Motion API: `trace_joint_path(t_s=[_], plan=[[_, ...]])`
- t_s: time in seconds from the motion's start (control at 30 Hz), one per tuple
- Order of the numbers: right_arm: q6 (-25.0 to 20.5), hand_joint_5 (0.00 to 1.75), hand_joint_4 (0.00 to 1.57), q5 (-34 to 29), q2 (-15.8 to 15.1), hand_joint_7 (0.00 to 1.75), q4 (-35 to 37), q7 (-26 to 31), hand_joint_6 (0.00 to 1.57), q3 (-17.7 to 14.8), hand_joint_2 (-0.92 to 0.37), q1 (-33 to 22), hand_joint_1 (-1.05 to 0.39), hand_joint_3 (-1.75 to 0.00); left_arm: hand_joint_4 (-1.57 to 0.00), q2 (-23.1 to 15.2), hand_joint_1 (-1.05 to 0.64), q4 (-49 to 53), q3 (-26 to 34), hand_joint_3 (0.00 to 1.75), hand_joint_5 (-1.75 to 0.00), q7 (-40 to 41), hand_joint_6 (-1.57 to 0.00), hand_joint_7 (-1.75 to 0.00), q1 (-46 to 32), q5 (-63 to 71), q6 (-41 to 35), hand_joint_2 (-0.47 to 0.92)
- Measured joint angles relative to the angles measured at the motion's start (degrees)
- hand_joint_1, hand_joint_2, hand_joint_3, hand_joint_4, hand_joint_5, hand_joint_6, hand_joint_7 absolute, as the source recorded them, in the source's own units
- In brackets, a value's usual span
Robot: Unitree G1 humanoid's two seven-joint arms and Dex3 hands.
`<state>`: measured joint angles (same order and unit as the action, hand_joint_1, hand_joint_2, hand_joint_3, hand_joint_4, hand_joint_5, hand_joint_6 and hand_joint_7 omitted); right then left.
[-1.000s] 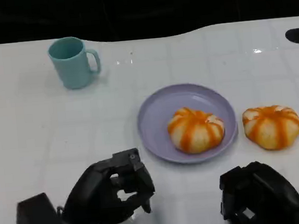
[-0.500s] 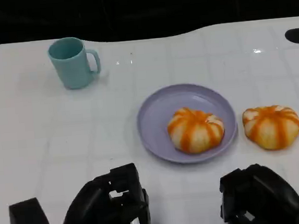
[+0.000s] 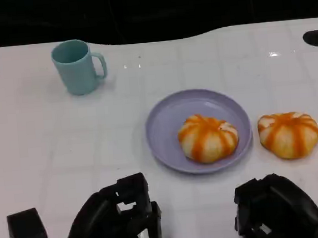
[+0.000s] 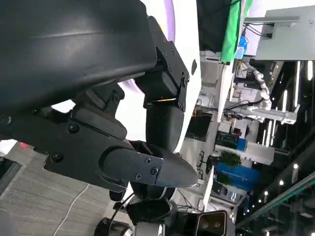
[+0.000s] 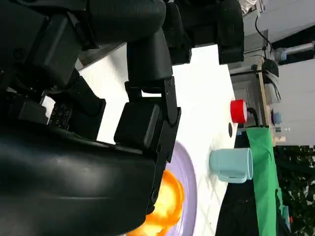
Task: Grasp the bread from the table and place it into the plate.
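A lilac plate point(image 3: 165, 124) sits on the white counter point(image 3: 50, 145) and holds one orange-striped bread roll point(image 3: 208, 137), which lies toward the plate's right side. A second bread roll point(image 3: 289, 134) lies on the counter just beside the plate's right rim, apart from it. A teal mug point(image 3: 77, 66) stands upright well to the far left of the plate, its handle turned toward the plate; what is inside it cannot be made out.

In the head view, the left hand point(image 3: 115, 220) rests low at the near edge, fingers curled in with nothing in them. The right hand point(image 3: 273, 209) is at the near right edge, below the loose roll and not touching it; its fingers look curled in and hold nothing.

The right wrist view adds the mug point(image 5: 231, 164) seen on its side, a slice of the plate point(image 5: 189, 196) with the roll point(image 5: 165, 204) on it, and a red button point(image 5: 237, 111) beyond the counter. The left wrist view shows a sliver of the plate point(image 4: 170, 19) past the left hand's fingers point(image 4: 165, 130).
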<state>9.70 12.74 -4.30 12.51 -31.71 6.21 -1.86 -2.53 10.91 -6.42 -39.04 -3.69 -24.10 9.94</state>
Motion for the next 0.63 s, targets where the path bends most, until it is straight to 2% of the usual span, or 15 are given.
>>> trace_joint_path(t_s=[0.63], plan=[[0.6, 1.30, 1.56, 0.0, 0.0, 1.00, 0.6, 0.4, 1.57, 0.0, -0.10, 0.7, -1.05, -1.29, -0.87, 0.2, -0.76, 0.7, 1.0, 0.20, -1.75, -0.7, -0.73, -1.70, 0.5, 0.2, -1.2, 0.92]])
